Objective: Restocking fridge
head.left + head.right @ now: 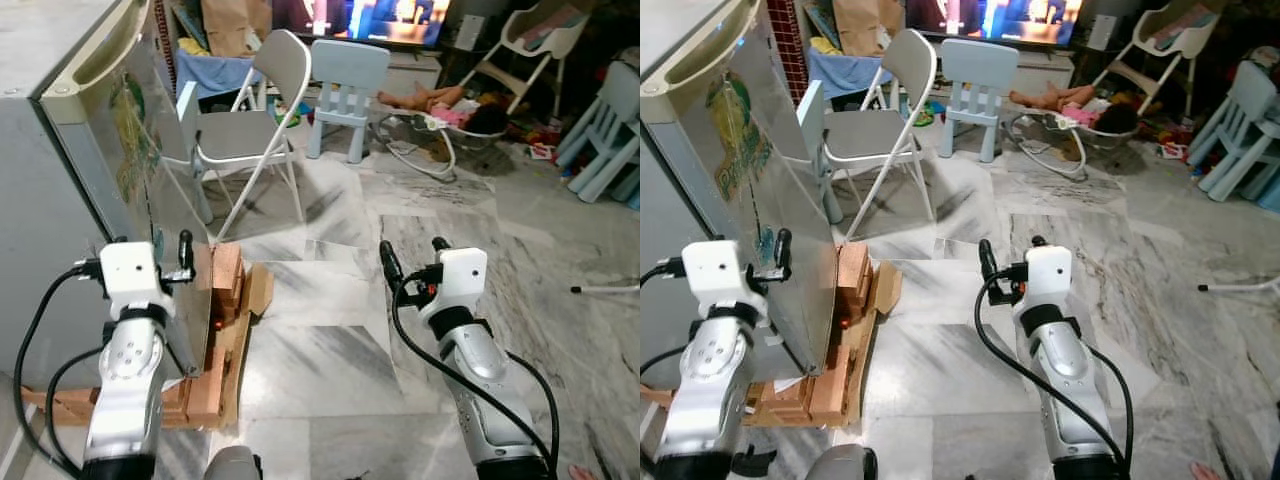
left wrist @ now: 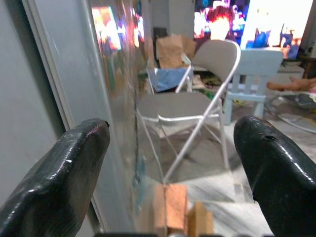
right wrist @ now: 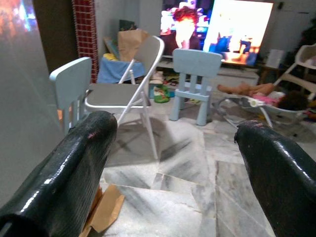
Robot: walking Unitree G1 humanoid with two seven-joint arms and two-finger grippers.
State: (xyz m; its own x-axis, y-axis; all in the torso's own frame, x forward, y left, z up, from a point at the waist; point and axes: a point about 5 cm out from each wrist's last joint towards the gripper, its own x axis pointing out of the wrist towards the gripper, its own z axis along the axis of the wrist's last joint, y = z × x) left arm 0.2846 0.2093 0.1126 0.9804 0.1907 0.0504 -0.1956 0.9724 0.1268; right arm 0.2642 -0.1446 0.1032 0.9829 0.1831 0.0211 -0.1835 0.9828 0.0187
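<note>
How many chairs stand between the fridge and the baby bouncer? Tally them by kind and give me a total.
Grey folding chair: 1
Light blue child's chair, one near the TV and one beside the fridge: 2
Total: 3

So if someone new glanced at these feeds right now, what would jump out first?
Probably the big grey fridge on the robot's left, raised on red bricks, with the open left gripper at its front edge. Next, the open right gripper held over bare marble floor, and beyond it the grey folding chair and a bright TV.
</note>
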